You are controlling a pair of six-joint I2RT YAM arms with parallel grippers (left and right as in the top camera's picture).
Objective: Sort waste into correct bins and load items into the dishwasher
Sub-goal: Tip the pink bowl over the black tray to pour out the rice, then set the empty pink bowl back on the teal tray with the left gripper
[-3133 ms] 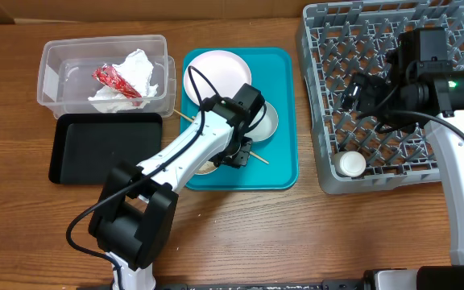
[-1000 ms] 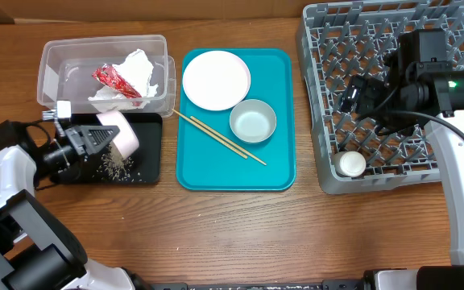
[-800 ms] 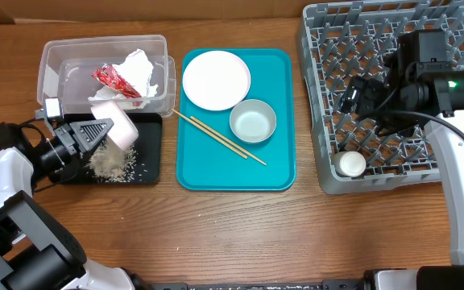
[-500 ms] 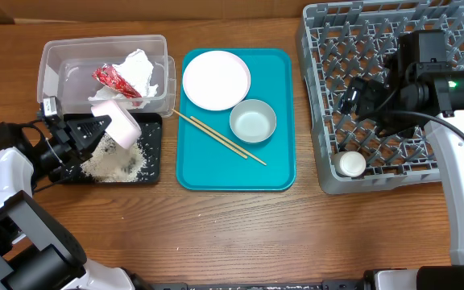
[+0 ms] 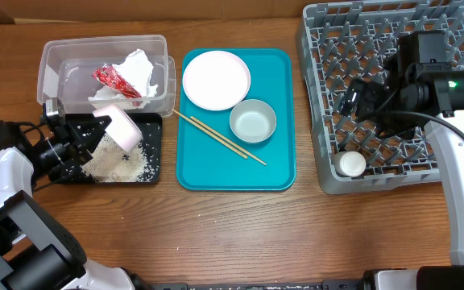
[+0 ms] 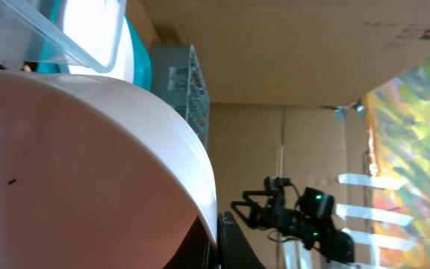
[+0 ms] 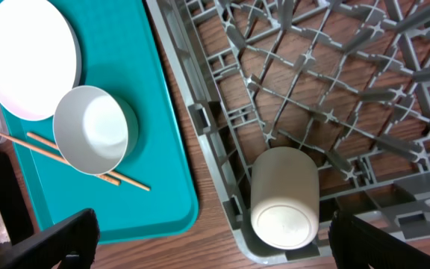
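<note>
Left claw (image 5: 101, 132) clamps a tipped bowl (image 5: 120, 129) over rice (image 5: 121, 166) on the black tray (image 5: 153, 122), napkin (image 5: 136, 68) and wrapper (image 5: 113, 80) lie in the tub (image 5: 50, 58), plate (image 5: 216, 79), second bowl (image 5: 253, 122) and chopsticks (image 5: 221, 139) await the rack (image 5: 322, 165) holding one cup (image 5: 350, 164) beneath the empty, wide-open right claw (image 7: 211, 224).

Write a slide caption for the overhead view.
Left gripper holds a small bowl tilted over the black tray, rice heaped below; plate, empty bowl and chopsticks lie on the teal tray.
</note>
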